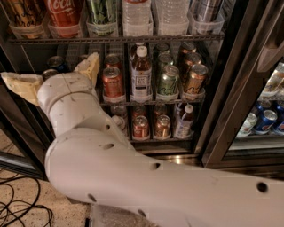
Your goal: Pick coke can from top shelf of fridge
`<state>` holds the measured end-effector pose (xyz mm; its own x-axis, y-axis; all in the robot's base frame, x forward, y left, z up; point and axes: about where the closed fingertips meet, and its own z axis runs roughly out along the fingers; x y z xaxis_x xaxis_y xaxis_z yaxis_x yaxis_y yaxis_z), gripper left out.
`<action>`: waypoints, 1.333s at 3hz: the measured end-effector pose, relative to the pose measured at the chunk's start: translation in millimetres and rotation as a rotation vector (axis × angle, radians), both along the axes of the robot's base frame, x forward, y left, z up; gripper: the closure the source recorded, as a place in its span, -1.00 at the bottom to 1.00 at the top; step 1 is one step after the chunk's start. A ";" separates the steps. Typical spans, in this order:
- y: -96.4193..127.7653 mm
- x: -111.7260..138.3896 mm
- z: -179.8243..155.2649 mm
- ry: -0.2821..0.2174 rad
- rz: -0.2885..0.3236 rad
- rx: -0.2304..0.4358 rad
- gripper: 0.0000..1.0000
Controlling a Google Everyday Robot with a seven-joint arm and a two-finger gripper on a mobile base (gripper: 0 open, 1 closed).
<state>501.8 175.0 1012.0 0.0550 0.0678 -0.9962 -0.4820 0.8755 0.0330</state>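
Observation:
The coke can (65, 14), bright red with white script, stands in a clear tray at the left of the top shelf (133, 39) of the fridge (224, 111); its top is cut off by the picture edge. My gripper (55, 75) is below the can, in front of the left end of the second shelf. Its two cream fingers (21, 85) are spread apart and hold nothing. My thick white arm crosses the lower half of the view and hides the fridge's lower left.
Beside the coke can on the top shelf stand a green can (103, 13), water bottles (137, 15) and a silver can (205, 11). The second shelf holds a copper-red can (112, 83), a bottle (141, 73) and several cans. Blue cans (265, 119) sit behind the right door. Cables (17, 208) lie on the floor.

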 end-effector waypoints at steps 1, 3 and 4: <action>-3.2 35.2 -40.6 0.011 -0.035 0.052 -1.00; -25.1 79.3 -43.7 -0.121 -0.067 0.121 -0.88; -31.6 60.6 -5.1 -0.197 -0.053 0.092 -0.74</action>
<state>562.4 143.4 1006.9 0.2541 0.1501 -0.9555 -0.4401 0.8976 0.0240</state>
